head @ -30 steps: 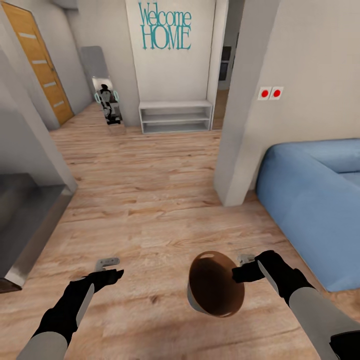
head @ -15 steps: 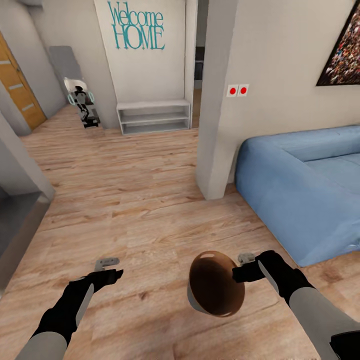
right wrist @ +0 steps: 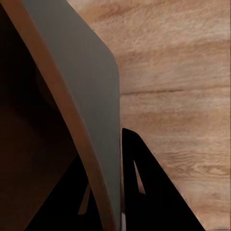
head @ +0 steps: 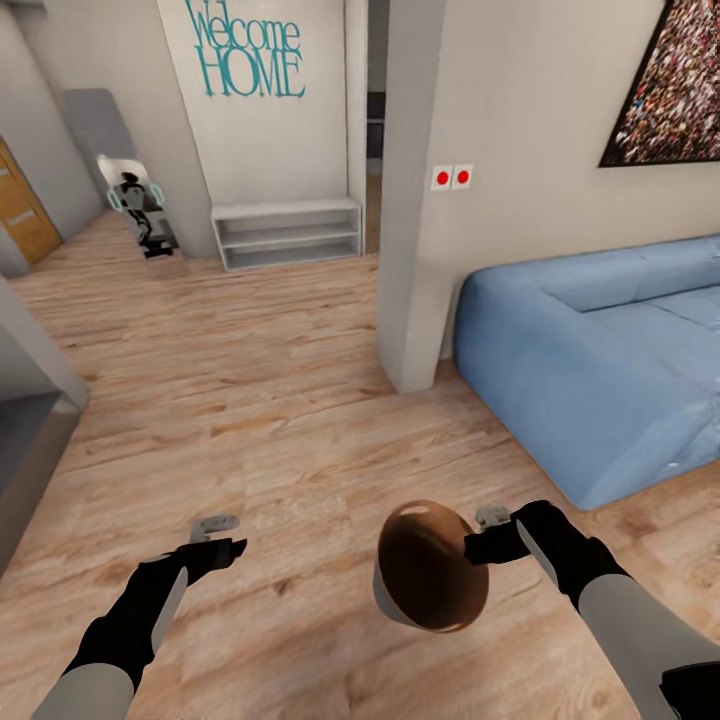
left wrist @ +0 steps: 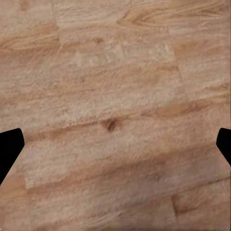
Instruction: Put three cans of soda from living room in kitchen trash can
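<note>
Standing far off on the left, an orange wooden door point(head: 18, 212) sits at the edge of the hallway, and a small black and white robot figure point(head: 143, 215) is parked against the grey wall beside it. Nearer, the black left gripper point(head: 212, 536) hangs over the light wooden plank floor point(head: 260, 400) with nothing in it; the left wrist view shows its two dark fingertips point(left wrist: 9, 149) spread wide apart above bare planks. Further right on the far wall, teal "Welcome HOME" lettering point(head: 245, 48) hangs above a low white open shelf unit point(head: 288, 231). In the near middle, the round tapered bin, brown inside and pale grey outside point(head: 428, 579), is carried above the floor, tilted with its mouth toward the camera. The black right gripper point(head: 486, 534) is clamped on its rim at the right side; the right wrist view shows one finger inside the wall and one outside point(right wrist: 144, 187). Right of a white wall corner with two red round switches point(head: 451, 178) stands a blue fabric sofa point(head: 590, 360), beneath a dark framed picture point(head: 670, 85).
</note>
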Tool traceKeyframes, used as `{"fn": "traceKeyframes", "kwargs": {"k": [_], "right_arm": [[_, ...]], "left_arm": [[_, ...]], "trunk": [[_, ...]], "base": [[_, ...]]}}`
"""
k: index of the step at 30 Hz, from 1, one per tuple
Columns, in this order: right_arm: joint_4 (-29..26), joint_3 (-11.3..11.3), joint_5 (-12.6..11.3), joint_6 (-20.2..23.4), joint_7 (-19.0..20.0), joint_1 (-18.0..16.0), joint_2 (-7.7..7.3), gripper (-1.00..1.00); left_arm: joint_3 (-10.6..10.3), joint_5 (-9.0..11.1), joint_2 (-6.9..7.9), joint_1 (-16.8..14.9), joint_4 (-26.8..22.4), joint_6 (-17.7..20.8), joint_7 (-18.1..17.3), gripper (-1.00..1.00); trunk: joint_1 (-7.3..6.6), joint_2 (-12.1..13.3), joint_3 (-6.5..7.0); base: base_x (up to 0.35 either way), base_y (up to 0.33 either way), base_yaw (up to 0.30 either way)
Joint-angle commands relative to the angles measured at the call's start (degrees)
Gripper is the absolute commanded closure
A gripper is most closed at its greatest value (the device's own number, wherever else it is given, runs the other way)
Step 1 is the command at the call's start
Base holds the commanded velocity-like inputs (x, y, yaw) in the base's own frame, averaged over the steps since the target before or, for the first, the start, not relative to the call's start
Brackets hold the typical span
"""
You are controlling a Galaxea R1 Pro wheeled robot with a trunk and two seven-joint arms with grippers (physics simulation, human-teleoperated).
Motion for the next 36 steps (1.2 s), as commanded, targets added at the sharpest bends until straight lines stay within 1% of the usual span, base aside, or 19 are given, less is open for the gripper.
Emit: {"fn": "traceKeyframes", "kwargs": {"k": [1, 12, 17, 24, 36], "right_arm": [[0.0, -0.1, -1.3, 0.4, 0.3, 0.0, 0.00, 1.00], [0.0, -0.1, -1.3, 0.4, 0.3, 0.0, -0.05, 1.00], [0.0, -0.1, -1.3, 0.3, 0.4, 0.0, 0.00, 1.00], [-0.1, 0.0, -1.3, 0.2, 0.5, 0.0, 0.03, 1.00], [-0.1, 0.0, -1.3, 0.3, 0.5, 0.0, 0.04, 1.00]], "left_arm": [[0.0, 0.0, -0.01, 0.0, 0.0, 0.0, 0.0, -1.00], [0.0, 0.0, -0.06, 0.0, 0.0, 0.0, 0.0, -1.00], [0.0, 0.0, -0.02, 0.0, 0.0, 0.0, 0.0, -1.00], [0.0, 0.1, 0.01, 0.0, 0.0, 0.0, 0.0, -1.00], [-0.1, 0.0, 0.01, 0.0, 0.0, 0.0, 0.0, -1.00]], "trunk": [[0.00, 0.0, -0.04], [0.00, 0.0, -0.47], [0.00, 0.0, -0.58], [0.00, 0.0, -0.59], [0.00, 0.0, -0.59]], "base": [[-0.203, 0.248, -0.203], [-0.194, 0.265, -0.209], [-0.175, 0.251, -0.101], [-0.032, 0.100, -0.034], [-0.001, 0.287, -0.220]]}}
